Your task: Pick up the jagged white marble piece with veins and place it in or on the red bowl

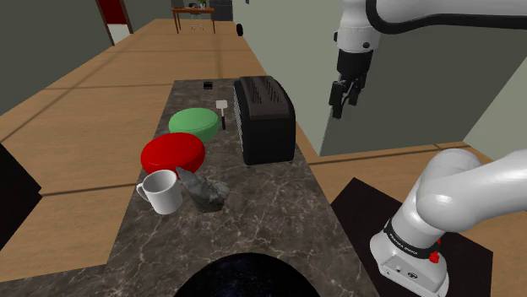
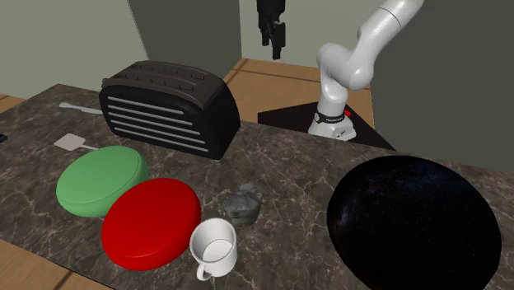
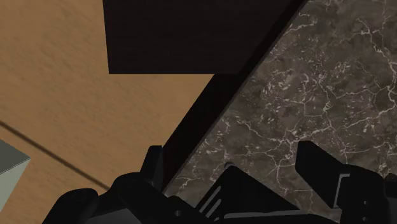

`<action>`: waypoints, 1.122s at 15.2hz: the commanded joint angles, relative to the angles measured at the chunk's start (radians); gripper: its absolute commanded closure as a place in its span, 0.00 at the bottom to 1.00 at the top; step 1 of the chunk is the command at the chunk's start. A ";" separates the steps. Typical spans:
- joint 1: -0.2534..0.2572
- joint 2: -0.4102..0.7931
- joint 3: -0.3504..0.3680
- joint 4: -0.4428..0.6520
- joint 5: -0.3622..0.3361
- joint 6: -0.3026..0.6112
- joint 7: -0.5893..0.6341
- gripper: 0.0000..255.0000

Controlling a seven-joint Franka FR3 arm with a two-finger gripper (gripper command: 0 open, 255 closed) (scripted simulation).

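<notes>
The jagged marble piece [image 1: 203, 193] looks grey with pale veins and lies on the dark veined counter [image 1: 279, 219], touching or nearly touching a white mug [image 1: 162, 191]. It lies just right of the red bowl [image 2: 152, 221] in the second exterior view, where the piece [image 2: 241, 206] is between mug and toaster. The red bowl [image 1: 173, 153] sits beside a green bowl [image 1: 196, 124]. My gripper [image 1: 341, 103] hangs open and empty high in the air, off the counter's edge beyond the toaster, far from the piece. In the wrist view the gripper [image 3: 232, 167] looks down on the counter edge [image 3: 318, 95].
A black toaster [image 1: 263, 118] stands between the gripper and the bowls. A large black round object [image 2: 412, 222] lies at the counter's near end in the shoulder view. A small spatula [image 2: 72, 142] lies behind the green bowl [image 2: 101, 179]. Wooden floor [image 3: 63, 95] surrounds the counter.
</notes>
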 commanded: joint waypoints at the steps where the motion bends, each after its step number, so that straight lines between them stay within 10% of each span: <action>1: 0.000 0.000 0.000 0.000 0.000 0.000 0.000 0.00; 17: 0.098 0.270 0.297 -0.006 0.078 0.447 0.238 0.00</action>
